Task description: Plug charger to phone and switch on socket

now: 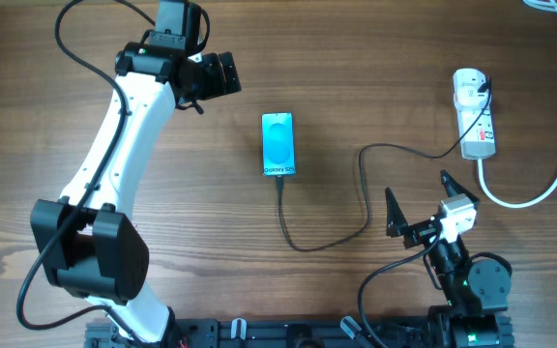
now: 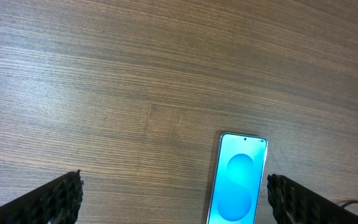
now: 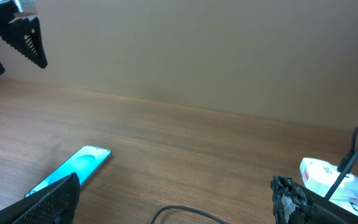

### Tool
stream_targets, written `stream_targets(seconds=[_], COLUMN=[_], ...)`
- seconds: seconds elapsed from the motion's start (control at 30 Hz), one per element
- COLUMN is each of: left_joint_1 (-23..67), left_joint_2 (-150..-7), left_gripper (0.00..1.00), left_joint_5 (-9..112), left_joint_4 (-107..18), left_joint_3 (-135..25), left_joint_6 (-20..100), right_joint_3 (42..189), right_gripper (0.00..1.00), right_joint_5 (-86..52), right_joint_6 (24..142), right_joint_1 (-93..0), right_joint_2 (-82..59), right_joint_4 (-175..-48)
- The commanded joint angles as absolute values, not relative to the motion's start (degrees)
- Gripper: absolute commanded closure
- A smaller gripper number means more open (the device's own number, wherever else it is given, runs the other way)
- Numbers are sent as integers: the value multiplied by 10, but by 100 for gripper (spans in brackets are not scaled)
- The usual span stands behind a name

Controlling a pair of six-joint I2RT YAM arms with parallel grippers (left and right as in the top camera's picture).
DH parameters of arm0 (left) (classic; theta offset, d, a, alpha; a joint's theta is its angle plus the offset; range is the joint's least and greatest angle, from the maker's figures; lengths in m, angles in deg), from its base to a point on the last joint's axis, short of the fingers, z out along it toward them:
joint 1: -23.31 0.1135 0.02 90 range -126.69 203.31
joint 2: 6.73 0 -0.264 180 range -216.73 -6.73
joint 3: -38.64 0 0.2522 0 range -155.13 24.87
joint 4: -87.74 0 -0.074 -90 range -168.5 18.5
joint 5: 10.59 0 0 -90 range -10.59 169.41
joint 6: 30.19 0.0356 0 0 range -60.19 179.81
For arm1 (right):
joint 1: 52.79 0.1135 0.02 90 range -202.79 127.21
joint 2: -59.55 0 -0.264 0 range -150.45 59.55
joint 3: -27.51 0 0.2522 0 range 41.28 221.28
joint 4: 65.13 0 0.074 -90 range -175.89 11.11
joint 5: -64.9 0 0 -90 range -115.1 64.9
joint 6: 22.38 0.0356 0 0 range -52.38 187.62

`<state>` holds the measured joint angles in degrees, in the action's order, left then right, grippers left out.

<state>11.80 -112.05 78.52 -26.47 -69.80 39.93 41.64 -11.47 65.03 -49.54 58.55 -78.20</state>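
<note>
The phone (image 1: 278,144) lies flat mid-table, its cyan screen lit and its white strip at the near end. It also shows in the left wrist view (image 2: 238,180) and the right wrist view (image 3: 73,168). The thin black charger cable (image 1: 329,237) runs from the phone's near end in a loop to a black plug in the white socket strip (image 1: 476,113) at the far right. My left gripper (image 1: 222,72) is open and empty, up and left of the phone. My right gripper (image 1: 417,205) is open and empty, near the front, right of the cable loop.
The socket's white cord (image 1: 540,193) curves along the right edge. The socket also shows at the right of the right wrist view (image 3: 328,177). Bare wooden table (image 1: 162,290) surrounds the phone.
</note>
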Motion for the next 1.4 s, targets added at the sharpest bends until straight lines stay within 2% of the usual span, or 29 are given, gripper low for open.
stream_targets(seconds=[0.0, 0.7, 0.87, 1.17, 1.37], left_joint_1=[119, 119, 118, 119, 119], left_joint_2=[-1126, -1123, -1080, -793, -580], left_gripper=[0, 0, 0, 0, 0], left_joint_5=[793, 809, 813, 844, 844], left_joint_4=[-266, -266, -230, -425, -444], left_joint_3=[-696, -696, -691, -358, -204], left_joint_6=[394, 398, 398, 399, 401], right_joint_3=[416, 416, 416, 416, 416], right_gripper=[0, 0, 0, 0, 0], right_joint_5=[-119, -119, -119, -119, -119], right_joint_6=[662, 661, 662, 662, 662], right_joint_1=[-493, -493, -493, -493, -493], right_joint_2=[593, 593, 593, 593, 593], right_joint_4=[-780, -781, -781, -780, -780])
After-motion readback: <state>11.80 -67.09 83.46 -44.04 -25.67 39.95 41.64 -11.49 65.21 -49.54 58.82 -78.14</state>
